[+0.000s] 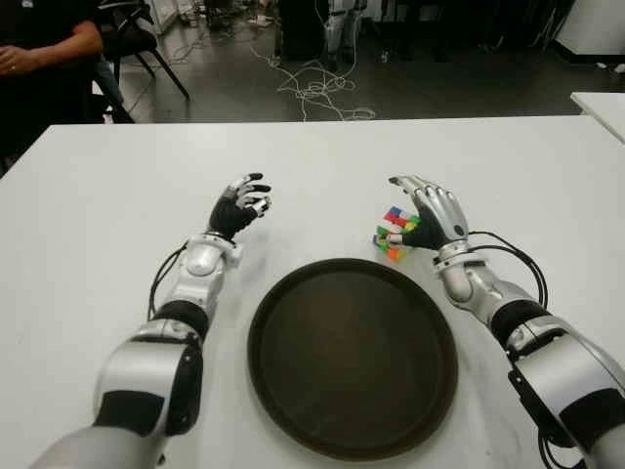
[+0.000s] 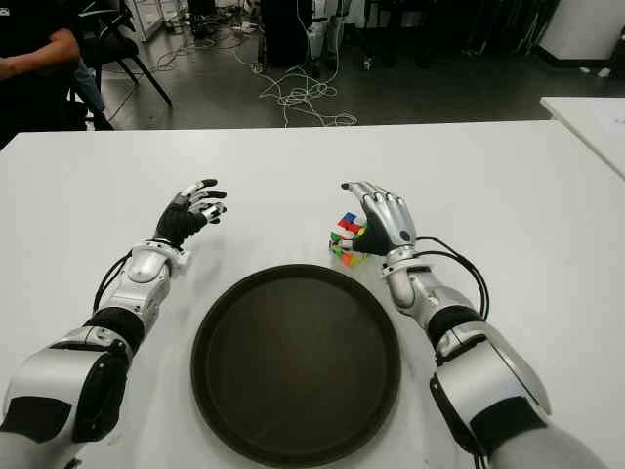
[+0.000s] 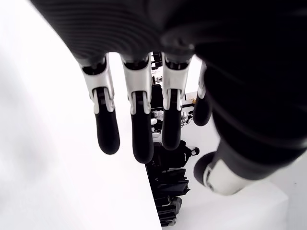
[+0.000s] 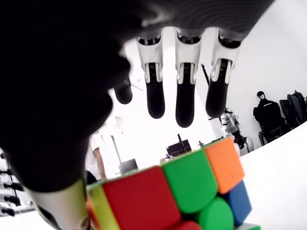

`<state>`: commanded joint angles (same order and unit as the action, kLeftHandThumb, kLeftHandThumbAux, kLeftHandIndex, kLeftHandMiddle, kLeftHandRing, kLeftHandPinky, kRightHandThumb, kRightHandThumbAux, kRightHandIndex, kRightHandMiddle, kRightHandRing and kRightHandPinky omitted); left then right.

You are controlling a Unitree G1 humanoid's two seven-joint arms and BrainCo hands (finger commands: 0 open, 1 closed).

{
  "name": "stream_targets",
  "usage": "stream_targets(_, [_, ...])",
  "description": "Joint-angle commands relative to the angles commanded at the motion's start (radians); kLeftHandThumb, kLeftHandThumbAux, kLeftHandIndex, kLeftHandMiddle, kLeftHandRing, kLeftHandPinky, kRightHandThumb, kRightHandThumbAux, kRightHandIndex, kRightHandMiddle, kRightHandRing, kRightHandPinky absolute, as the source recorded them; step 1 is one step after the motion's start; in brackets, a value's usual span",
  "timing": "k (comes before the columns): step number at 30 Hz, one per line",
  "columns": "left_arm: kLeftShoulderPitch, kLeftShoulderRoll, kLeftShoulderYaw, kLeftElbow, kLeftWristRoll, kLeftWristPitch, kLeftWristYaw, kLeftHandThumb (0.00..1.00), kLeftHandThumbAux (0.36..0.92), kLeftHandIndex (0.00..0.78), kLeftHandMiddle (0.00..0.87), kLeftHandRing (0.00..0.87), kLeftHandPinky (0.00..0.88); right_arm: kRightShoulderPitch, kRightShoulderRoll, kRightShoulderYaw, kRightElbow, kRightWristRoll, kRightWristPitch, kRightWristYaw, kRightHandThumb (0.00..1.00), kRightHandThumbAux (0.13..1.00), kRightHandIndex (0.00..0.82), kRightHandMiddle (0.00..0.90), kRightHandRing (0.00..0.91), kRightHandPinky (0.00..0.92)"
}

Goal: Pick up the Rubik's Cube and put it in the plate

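Observation:
The Rubik's Cube [image 1: 394,233] stands on the white table [image 1: 117,195], just past the far right rim of the dark brown round plate [image 1: 352,362]. My right hand [image 1: 424,207] is against the cube's right side. Its fingers [image 4: 184,96] reach straight out above the cube [image 4: 182,191] without closing on it, and the thumb shows low beside it. The cube looks slightly tilted. My left hand [image 1: 242,203] hovers to the left of the plate's far edge, with its fingers [image 3: 136,129] relaxed and nothing in them. Nothing lies in the plate.
A seated person [image 1: 39,49] is at the table's far left corner, beside a chair [image 1: 142,39]. Cables [image 1: 317,93] trail over the floor beyond the far edge. A second white table [image 1: 604,107] shows at the right.

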<state>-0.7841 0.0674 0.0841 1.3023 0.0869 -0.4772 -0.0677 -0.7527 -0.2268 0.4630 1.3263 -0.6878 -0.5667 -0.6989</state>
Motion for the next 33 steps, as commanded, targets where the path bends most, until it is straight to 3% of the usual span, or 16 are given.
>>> stream_targets(17, [0.003,0.000,-0.006,-0.001,0.008,-0.011,0.003,0.293,0.738,0.186,0.286,0.325,0.359,-0.013,-0.012,0.023,0.003,-0.016,0.049,0.165,0.000,0.777,0.176,0.212,0.235,0.251])
stream_targets(26, [0.004,0.001,-0.007,0.001,0.011,-0.019,0.008,0.284,0.735,0.194,0.292,0.331,0.362,-0.014,-0.011,0.038,0.003,-0.019,0.079,0.173,0.000,0.766,0.182,0.206,0.227,0.246])
stream_targets(33, [0.004,0.002,-0.009,0.001,0.013,-0.022,0.008,0.299,0.736,0.195,0.294,0.331,0.363,-0.007,-0.005,0.029,0.000,-0.005,0.072,0.118,0.000,0.770,0.197,0.220,0.247,0.286])
